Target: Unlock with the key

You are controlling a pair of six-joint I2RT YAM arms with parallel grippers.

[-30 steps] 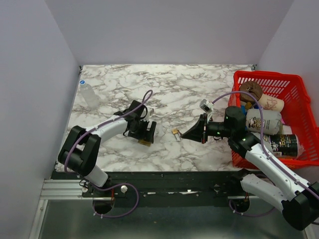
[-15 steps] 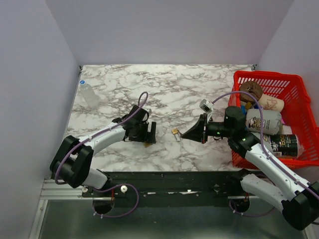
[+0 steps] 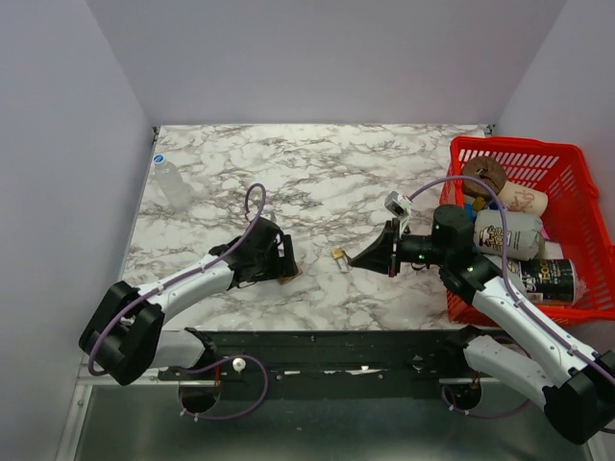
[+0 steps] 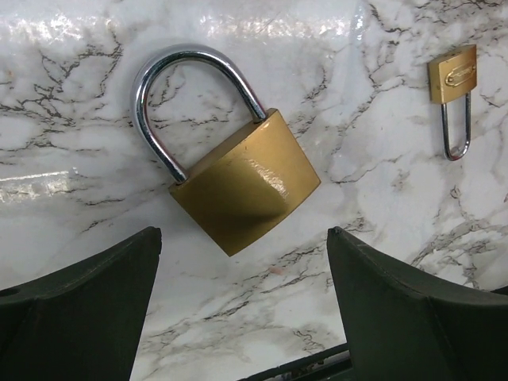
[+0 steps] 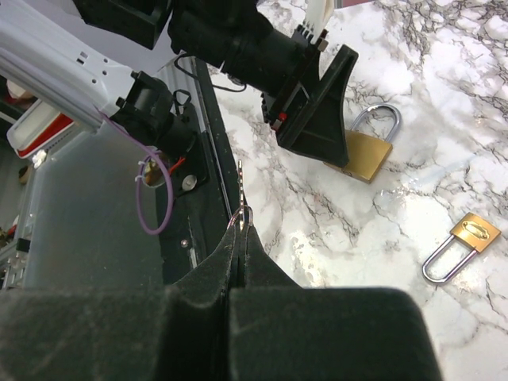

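A large brass padlock (image 4: 246, 190) with a steel shackle lies flat on the marble table (image 3: 317, 173). It also shows in the top view (image 3: 287, 277) and the right wrist view (image 5: 367, 155). My left gripper (image 4: 242, 246) is open just short of the padlock's body, with the jaws on either side and not touching it. It also shows in the top view (image 3: 284, 263). A small brass padlock (image 3: 339, 255) lies between the arms and also shows in the left wrist view (image 4: 452, 75). My right gripper (image 5: 240, 232) is shut on a thin key (image 5: 240, 186) and holds it above the table; in the top view it (image 3: 356, 259) is right of the small padlock.
A red basket (image 3: 586, 158) with cans and cups stands at the right edge. A clear bottle (image 3: 173, 187) stands at the far left. The black base rail (image 3: 327, 346) runs along the near edge.
My left arm has swung lower and nearer, and its gripper has turned over the large padlock. The right arm and the key have not moved.
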